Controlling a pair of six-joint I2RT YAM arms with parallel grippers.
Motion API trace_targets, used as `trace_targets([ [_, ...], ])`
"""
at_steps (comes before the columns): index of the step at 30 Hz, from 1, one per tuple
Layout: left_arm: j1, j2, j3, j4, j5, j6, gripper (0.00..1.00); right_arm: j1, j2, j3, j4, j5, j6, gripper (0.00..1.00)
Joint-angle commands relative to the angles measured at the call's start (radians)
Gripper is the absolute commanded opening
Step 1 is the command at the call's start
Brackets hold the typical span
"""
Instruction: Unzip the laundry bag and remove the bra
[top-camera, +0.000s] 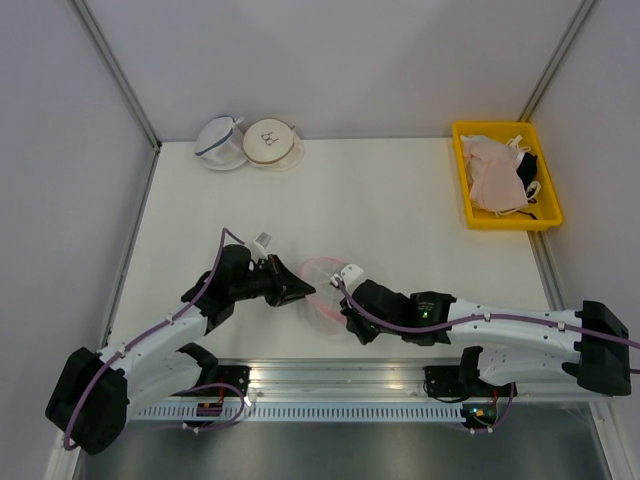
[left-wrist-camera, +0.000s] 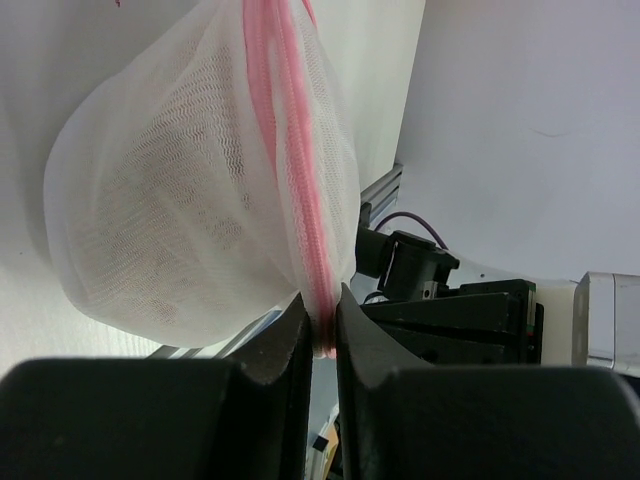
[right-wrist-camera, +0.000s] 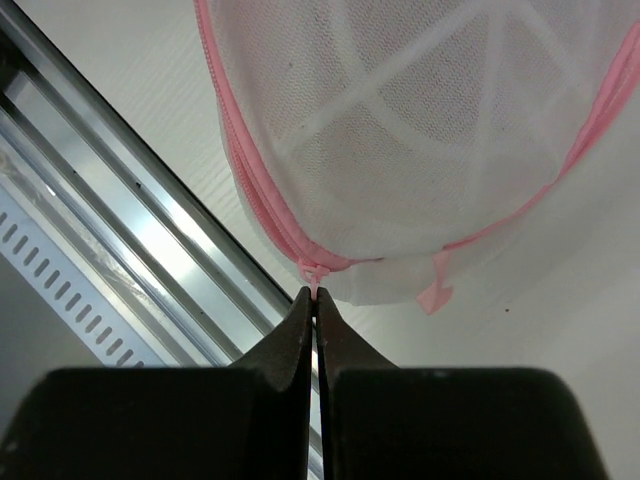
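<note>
The laundry bag (top-camera: 322, 285), a round white mesh pouch with a pink rim and pink zipper, is held between both arms near the table's front edge. My left gripper (left-wrist-camera: 323, 335) is shut on the bag's pink rim (left-wrist-camera: 318, 300); the mesh dome (left-wrist-camera: 190, 190) bulges to its left. My right gripper (right-wrist-camera: 314, 297) is shut on the pink zipper pull (right-wrist-camera: 313, 272) at the bag's lower edge (right-wrist-camera: 420, 150). A small pink tab (right-wrist-camera: 434, 296) hangs beside it. The zipper looks closed. The bra is hidden inside the mesh.
Two other mesh pouches (top-camera: 222, 142) (top-camera: 271, 142) lie at the back left. A yellow tray (top-camera: 472, 215) at the back right holds pale pink and black-and-white garments (top-camera: 497, 175). An aluminium rail (right-wrist-camera: 130, 250) runs along the table's near edge.
</note>
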Motion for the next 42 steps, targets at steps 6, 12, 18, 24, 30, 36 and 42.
trace_targets([
  [6, 0.008, -0.026, 0.003, -0.005, -0.027, -0.003, 0.18, 0.007, 0.029, 0.035, -0.129, 0.115, 0.024, 0.0],
  [12, 0.008, -0.097, -0.009, -0.042, -0.041, -0.018, 0.86, 0.007, 0.052, 0.049, -0.217, 0.271, 0.055, 0.0],
  [18, 0.009, -0.226, -0.001, -0.175, -0.095, 0.006, 1.0, 0.007, 0.051, 0.064, -0.265, 0.383, 0.107, 0.0],
  [24, 0.011, -0.318, -0.001, -0.302, -0.136, 0.039, 1.0, 0.007, 0.025, 0.093, -0.32, 0.497, 0.153, 0.0],
  [30, 0.012, -0.428, 0.002, -0.444, -0.204, 0.075, 1.0, 0.007, -0.063, 0.095, -0.25, 0.339, 0.076, 0.52],
  [36, 0.012, -0.546, 0.011, -0.596, -0.271, 0.085, 0.99, 0.008, -0.141, 0.109, -0.196, 0.181, 0.026, 0.63],
  [42, 0.012, -0.609, 0.006, -0.649, -0.29, 0.074, 0.99, 0.096, -0.031, 0.147, -0.083, 0.086, -0.025, 0.65],
])
